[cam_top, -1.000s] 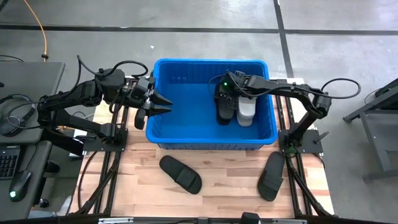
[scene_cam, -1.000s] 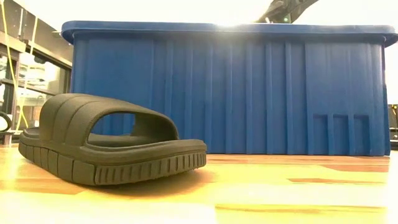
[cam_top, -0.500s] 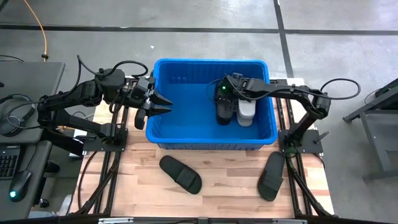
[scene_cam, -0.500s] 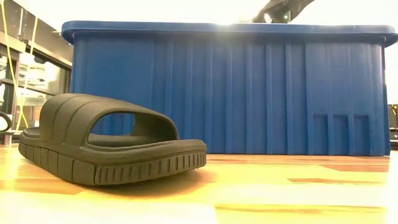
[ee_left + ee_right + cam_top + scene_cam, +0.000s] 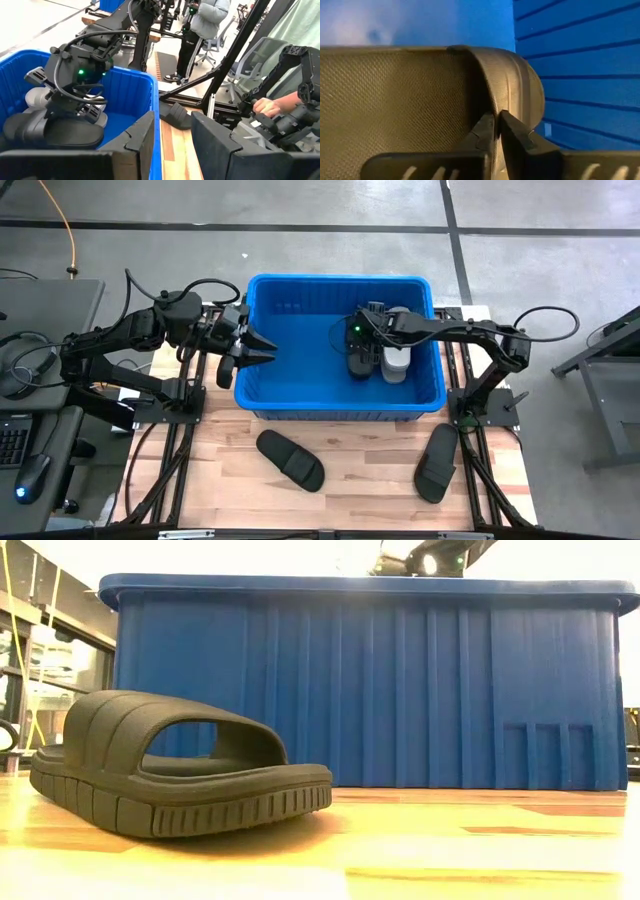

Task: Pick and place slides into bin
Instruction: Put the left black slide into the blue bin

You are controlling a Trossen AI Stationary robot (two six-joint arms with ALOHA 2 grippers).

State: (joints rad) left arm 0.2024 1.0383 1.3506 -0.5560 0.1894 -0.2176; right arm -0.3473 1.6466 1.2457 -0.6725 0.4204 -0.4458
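Note:
The blue bin (image 5: 340, 278) stands at the table's far middle. In it lie a black slide (image 5: 358, 365) and, to its right, a light grey slide (image 5: 397, 360), side by side on the bin's floor. My right gripper (image 5: 363, 340) reaches down into the bin, shut, with its tips right at the black slide (image 5: 395, 100). My left gripper (image 5: 262, 351) hovers open over the bin's left rim with nothing between its fingers (image 5: 145, 135). Two more black slides (image 5: 290, 460) (image 5: 437, 463) lie on their soles on the table in front of the bin. My right gripper comes slanting down from the bin's right. Its shut fingertips (image 5: 487, 127) stand at the edge of the black slide's strap (image 5: 512, 85), where it meets the footbed. I cannot tell whether they touch it. The slide lies on the bin's floor.
The bin's tall front wall (image 5: 360, 690) stands behind the left black slide (image 5: 170, 765) on the wooden table. Beyond the table's right side a person (image 5: 205, 20) stands and a hand (image 5: 270, 105) rests on equipment. Bare tabletop lies between the two slides in front.
My right gripper has moved a little toward the table's left and near edge inside the bin, ending over the black slide. The slides have kept their places.

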